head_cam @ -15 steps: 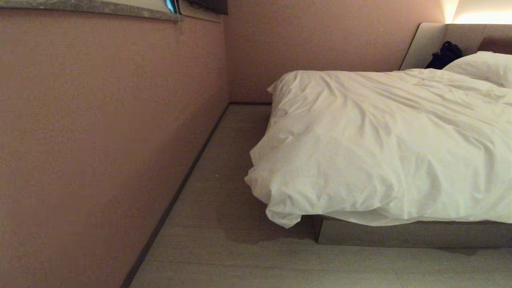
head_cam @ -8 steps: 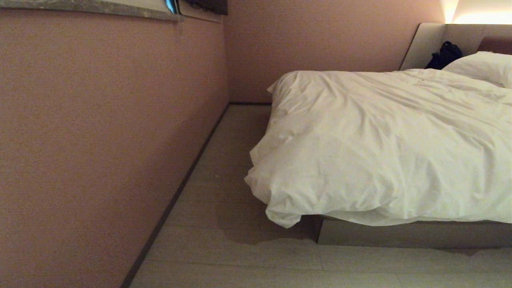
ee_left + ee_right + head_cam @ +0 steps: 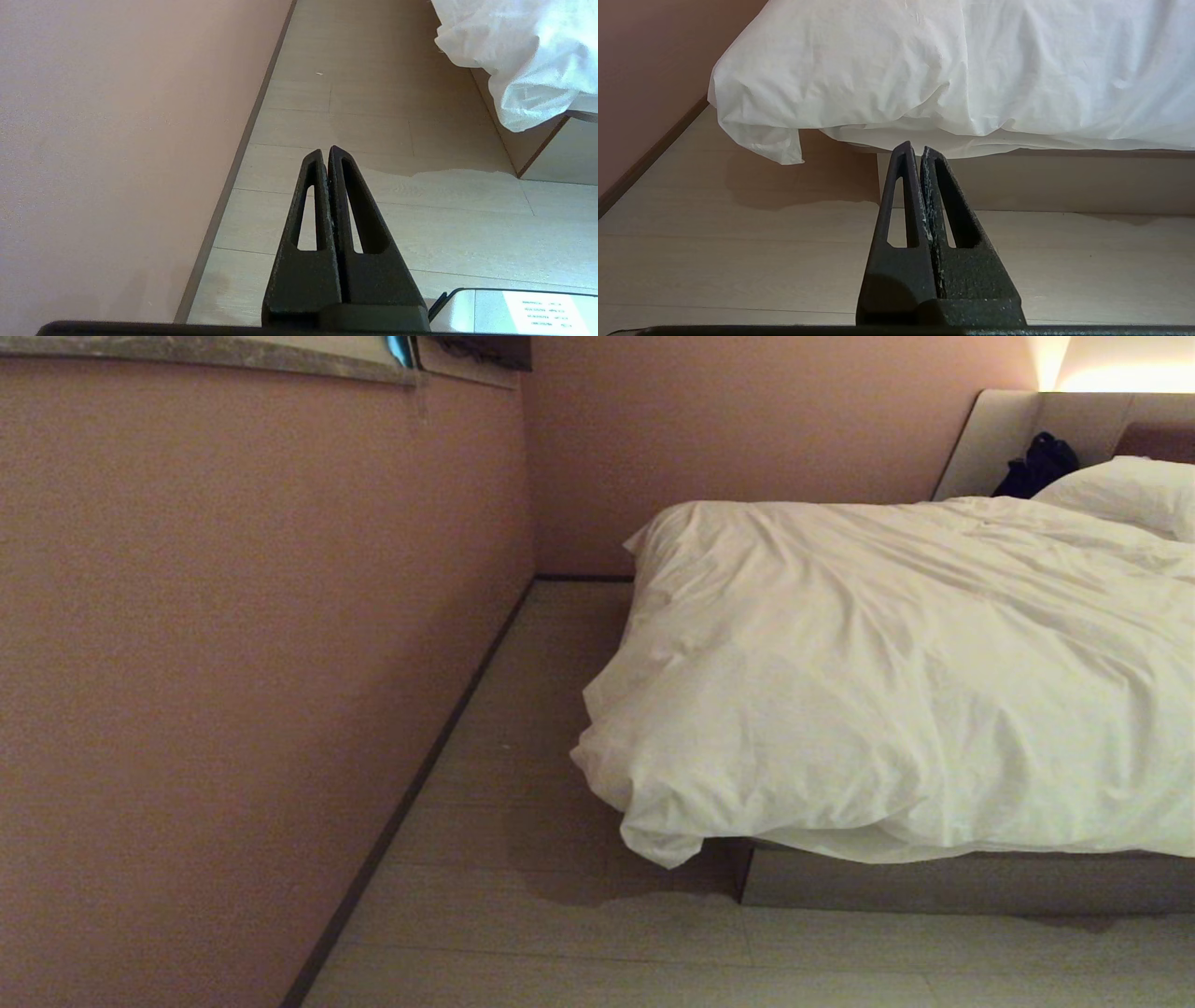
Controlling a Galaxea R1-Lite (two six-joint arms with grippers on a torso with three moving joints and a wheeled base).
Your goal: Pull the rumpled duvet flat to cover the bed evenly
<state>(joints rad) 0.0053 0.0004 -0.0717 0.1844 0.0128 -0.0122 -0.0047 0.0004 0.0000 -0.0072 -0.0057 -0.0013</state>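
Observation:
The white puffy duvet [image 3: 887,681] lies creased over the bed [image 3: 952,882], and its near corner [image 3: 658,845] hangs past the grey-beige base toward the floor. Neither arm shows in the head view. My left gripper [image 3: 326,150] is shut and empty above the floor, well short of the duvet corner [image 3: 523,109]. My right gripper [image 3: 915,147] is shut and empty too, low over the floor and pointing at the bed base [image 3: 1064,182] under the duvet's hanging edge [image 3: 896,84].
A pink-brown wall [image 3: 233,663] with a dark skirting runs along the left, leaving a floor aisle [image 3: 523,784] beside the bed. A pillow [image 3: 1130,490], a dark item [image 3: 1036,467] and the padded headboard [image 3: 999,439] sit at the far end.

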